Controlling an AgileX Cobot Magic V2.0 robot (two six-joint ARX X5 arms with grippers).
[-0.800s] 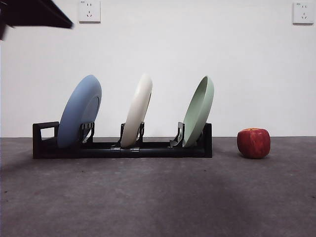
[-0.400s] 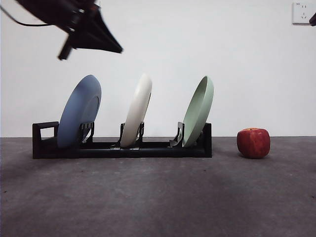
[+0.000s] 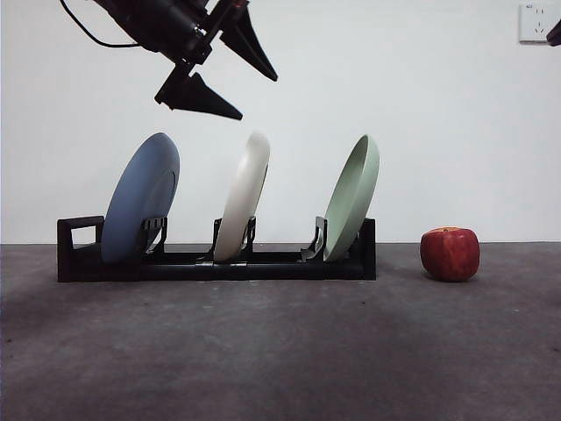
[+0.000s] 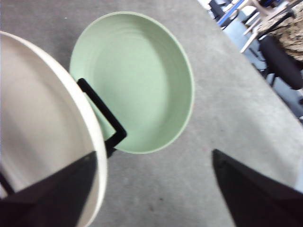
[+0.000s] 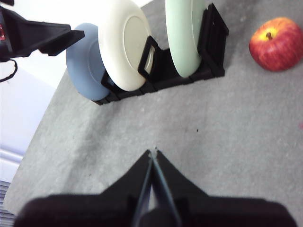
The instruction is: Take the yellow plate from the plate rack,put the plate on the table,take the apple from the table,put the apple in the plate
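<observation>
Three plates stand in the long low black plastic plate rack point(image 3: 216, 261): a light blue plate point(image 3: 140, 198) at the handle end, the matte cream-yellow round plate point(image 3: 243, 196) in the middle slot, and a pale green plate point(image 3: 352, 198) at the far end. No step of the task is complete. The yellow plate leans in its prongs, untouched, and the squat red apple point(image 3: 450, 253) sits on the dark grey matte table point(image 3: 280, 351), well apart from the rack, beyond the green plate. My left gripper point(image 3: 250, 81) hangs above the rack, just above and slightly to the blue-plate side of the yellow plate's top rim, its jaws spread wide and empty; in the left wrist view the rim lies near one jaw. My right gripper point(image 5: 153, 153) waits over bare table in front of the rack, jaws pressed together on nothing. Remaining, in my judgement: bracket the rim, clamp, lift the plate clear, lay it flat on the table, then fetch the apple and set it in the plate.
</observation>
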